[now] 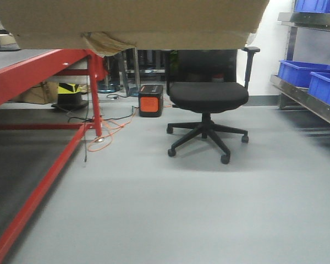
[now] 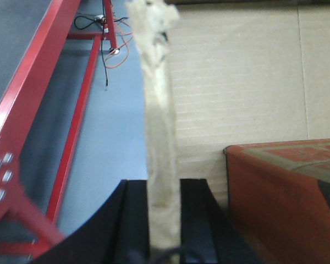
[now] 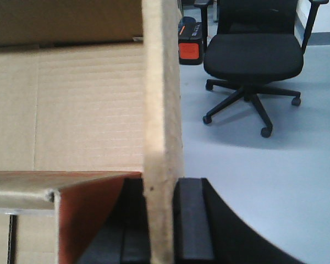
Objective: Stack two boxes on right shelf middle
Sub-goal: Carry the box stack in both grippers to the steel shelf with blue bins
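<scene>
Cardboard box (image 1: 132, 22) held aloft between both arms; stacking not yet begun.
Left gripper (image 2: 164, 192) and right gripper (image 3: 161, 190) each clamp a box wall; steel shelf (image 1: 305, 98) stands off right, unreached.

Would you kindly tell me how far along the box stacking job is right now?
Done: the left gripper and right gripper are each shut on a wall of the cardboard box, which is raised off the floor. In hand: holding it up, a reddish box inside. Left: reaching the right shelf and setting the boxes there.
</scene>
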Available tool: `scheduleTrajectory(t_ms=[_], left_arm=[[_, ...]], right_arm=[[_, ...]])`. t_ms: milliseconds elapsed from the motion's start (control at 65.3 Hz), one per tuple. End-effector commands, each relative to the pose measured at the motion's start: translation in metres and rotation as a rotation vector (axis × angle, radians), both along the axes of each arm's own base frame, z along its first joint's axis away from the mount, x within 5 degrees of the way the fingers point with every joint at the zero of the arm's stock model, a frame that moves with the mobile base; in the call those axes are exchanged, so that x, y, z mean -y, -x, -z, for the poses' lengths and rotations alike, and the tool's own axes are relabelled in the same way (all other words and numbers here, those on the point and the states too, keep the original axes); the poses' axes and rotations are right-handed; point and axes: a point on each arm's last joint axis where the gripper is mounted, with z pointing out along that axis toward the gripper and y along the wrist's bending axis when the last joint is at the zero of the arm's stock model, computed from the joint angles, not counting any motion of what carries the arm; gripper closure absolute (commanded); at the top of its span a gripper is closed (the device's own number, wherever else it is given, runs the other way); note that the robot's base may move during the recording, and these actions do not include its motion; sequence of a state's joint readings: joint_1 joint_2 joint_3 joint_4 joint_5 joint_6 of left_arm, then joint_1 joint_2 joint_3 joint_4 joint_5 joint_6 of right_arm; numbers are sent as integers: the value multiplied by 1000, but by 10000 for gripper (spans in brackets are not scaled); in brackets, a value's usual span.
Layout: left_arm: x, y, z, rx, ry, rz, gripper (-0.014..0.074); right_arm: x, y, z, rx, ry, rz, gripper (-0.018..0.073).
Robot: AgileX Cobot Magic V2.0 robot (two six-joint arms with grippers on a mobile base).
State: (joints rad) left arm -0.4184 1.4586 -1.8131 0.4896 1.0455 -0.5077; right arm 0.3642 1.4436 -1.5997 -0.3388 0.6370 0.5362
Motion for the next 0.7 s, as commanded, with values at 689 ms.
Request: scheduleTrajectory(t_ms=[689], left_arm=[[-3, 2, -8, 44, -2, 1, 708]], right_arm=[[2, 5, -17, 101, -19, -13, 712]])
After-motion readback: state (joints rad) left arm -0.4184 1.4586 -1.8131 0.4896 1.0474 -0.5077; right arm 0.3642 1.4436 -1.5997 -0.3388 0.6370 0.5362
